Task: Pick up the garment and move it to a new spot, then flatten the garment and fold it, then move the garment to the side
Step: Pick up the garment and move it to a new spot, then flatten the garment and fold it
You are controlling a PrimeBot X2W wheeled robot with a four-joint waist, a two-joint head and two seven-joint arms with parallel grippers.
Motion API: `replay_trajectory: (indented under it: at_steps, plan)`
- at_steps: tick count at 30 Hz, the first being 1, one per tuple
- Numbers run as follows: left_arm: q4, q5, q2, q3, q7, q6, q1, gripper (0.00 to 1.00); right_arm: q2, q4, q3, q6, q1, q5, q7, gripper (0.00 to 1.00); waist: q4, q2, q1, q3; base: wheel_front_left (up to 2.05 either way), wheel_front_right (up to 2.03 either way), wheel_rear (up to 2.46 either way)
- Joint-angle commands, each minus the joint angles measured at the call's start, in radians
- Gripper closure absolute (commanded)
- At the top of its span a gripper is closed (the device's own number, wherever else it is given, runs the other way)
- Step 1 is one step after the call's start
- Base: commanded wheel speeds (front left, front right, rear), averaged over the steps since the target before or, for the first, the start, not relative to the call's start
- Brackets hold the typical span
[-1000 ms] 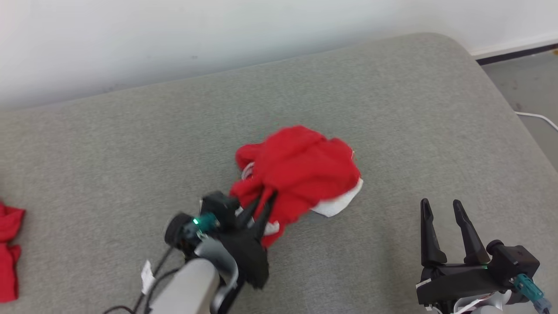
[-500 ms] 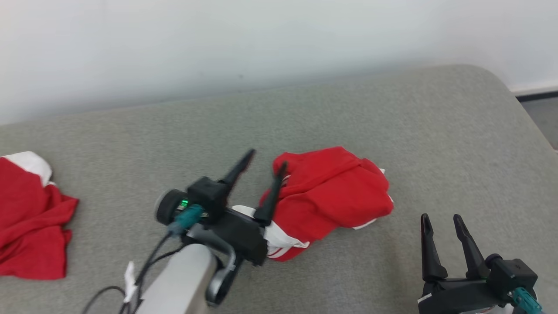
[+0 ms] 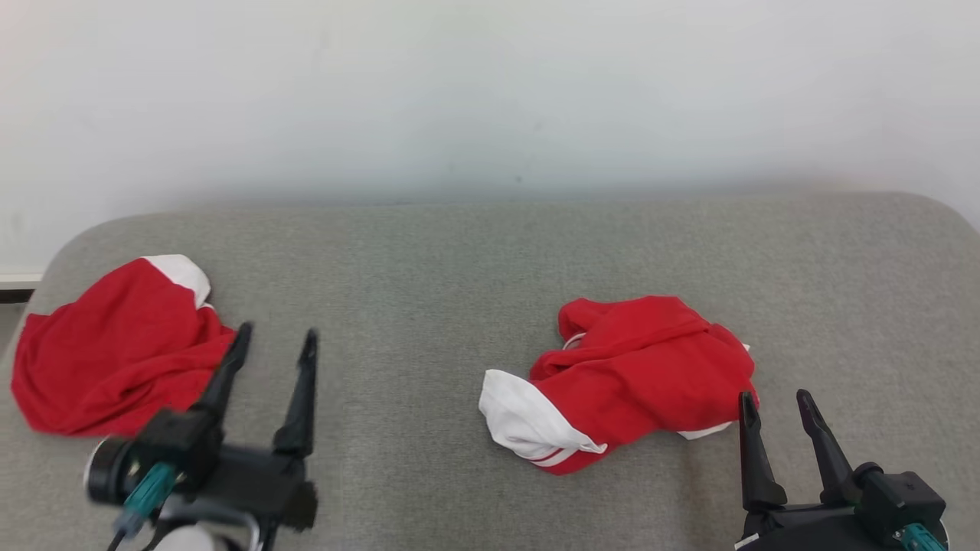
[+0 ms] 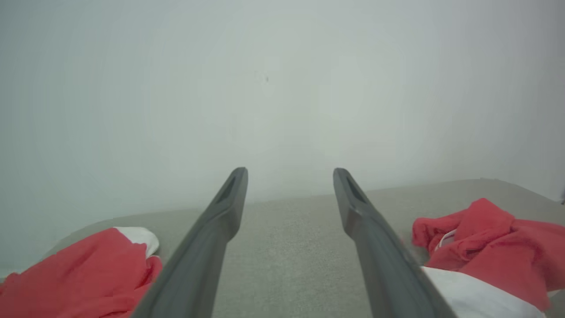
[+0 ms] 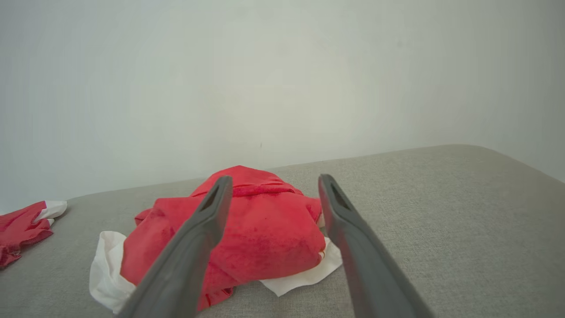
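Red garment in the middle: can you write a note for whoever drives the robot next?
Left gripper: open, empty, beside the other red garment on the left.
Right gripper: open, empty, by the near edge of the red garment.
Red garment: crumpled on the grey cushion, white part showing.
Done: carried here, just let go by the left arm.
Left: flatten, fold, move aside.

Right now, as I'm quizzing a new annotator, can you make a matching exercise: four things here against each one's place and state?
1 left gripper
2 right gripper
3 striped-cuff garment
4 other red garment

A crumpled, far left
B open, lower right
C crumpled, right of centre
D open, lower left

Pairs, by the head view: 1-D, 2-B, 3-C, 4-A
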Motion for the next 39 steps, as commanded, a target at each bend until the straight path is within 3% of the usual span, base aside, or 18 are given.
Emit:
replay_trajectory:
  at_steps: [1, 8, 14, 25, 39]
  plan:
    - [-0.013, 0.008, 0.005, 0.015, -0.001, 0.002, 0.030, 0.00, -0.002, -0.002, 0.000, 0.003, 0.011, -0.007, -0.002, 0.00, 0.024, 0.0001, 0.0001, -0.020, 0.00, 0.00, 0.00]
    - [-0.103, 0.030, 0.011, 0.127, -0.001, -0.009, 0.180, 0.00, -0.012, -0.006, 0.018, 0.003, 0.027, -0.008, -0.002, 0.00, 0.050, 0.0001, 0.0001, -0.024, 0.00, 0.00, 0.00]
    - [-0.128, 0.051, -0.023, 0.175, -0.001, -0.024, 0.245, 0.00, -0.022, -0.010, 0.022, 0.003, 0.036, -0.008, -0.002, 0.00, 0.062, 0.0001, 0.0001, -0.025, 0.00, 0.00, 0.00]
    - [-0.118, 0.099, -0.087, 0.237, -0.001, -0.069, 0.276, 0.00, -0.030, -0.002, 0.028, 0.003, 0.044, -0.011, 0.000, 0.00, 0.061, 0.0001, 0.0001, -0.034, 0.00, 0.00, 0.00]
    - [-0.103, 0.128, -0.119, 0.274, -0.001, -0.106, 0.264, 0.00, -0.027, 0.001, 0.031, 0.003, 0.045, -0.011, 0.005, 0.00, 0.053, 0.0001, 0.0001, -0.036, 0.00, 0.00, 0.00]
